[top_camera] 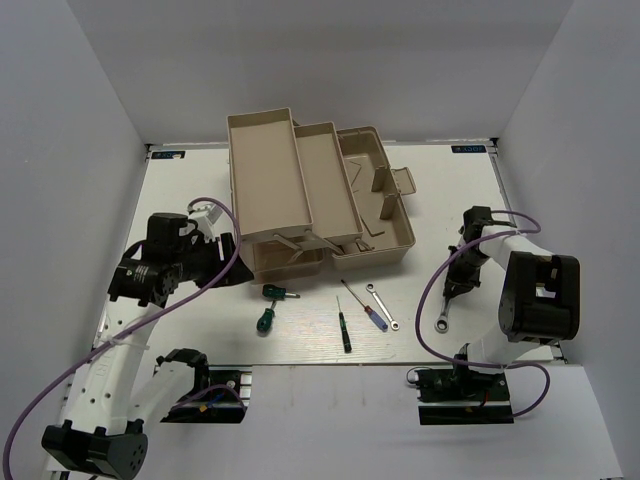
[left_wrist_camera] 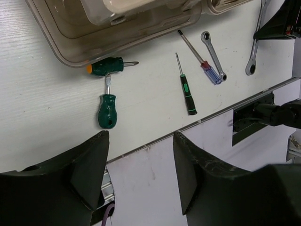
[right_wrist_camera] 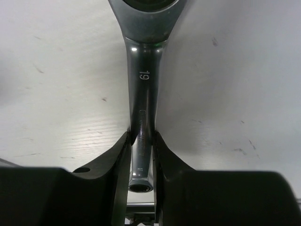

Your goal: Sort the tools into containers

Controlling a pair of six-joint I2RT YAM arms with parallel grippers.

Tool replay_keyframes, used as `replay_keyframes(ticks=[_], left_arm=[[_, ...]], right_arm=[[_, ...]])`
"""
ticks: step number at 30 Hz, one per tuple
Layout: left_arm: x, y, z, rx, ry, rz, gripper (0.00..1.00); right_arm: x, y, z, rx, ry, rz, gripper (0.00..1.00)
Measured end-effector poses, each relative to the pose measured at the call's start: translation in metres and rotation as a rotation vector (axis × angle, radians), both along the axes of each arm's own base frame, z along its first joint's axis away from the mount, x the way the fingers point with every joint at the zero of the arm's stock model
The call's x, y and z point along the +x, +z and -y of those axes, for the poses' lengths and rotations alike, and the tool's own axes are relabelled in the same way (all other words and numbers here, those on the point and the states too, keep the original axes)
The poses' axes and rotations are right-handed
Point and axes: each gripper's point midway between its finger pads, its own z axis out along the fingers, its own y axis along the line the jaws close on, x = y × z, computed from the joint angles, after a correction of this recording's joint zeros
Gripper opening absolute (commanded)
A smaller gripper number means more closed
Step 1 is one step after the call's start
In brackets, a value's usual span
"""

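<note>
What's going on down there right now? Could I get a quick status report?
Right fingers clamped on wrench. Left fingers open, empty. Toolbox open, five other tools loose in front. Path to box looks clear.

I can read only one mark, the number 19, stamped on the shank of the silver wrench [right_wrist_camera: 143, 89].
</note>
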Motion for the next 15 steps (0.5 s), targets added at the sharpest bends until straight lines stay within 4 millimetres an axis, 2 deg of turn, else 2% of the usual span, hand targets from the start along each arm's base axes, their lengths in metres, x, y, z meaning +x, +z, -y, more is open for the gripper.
replay_keyframes(ticks=[7,15], left_arm=[[-0.002,-0.003,0.0,-0.001,-0.001,0.005,0.67],[0.003,-0.002,0.001,-0.003,-0.003,0.021,0.67]], right_arm=[[0.025,0.005,-0.007,0.046,0.021,0.091,0.0],[0.049,0.025,-0.007,0.05,0.046,0.186,0.0]])
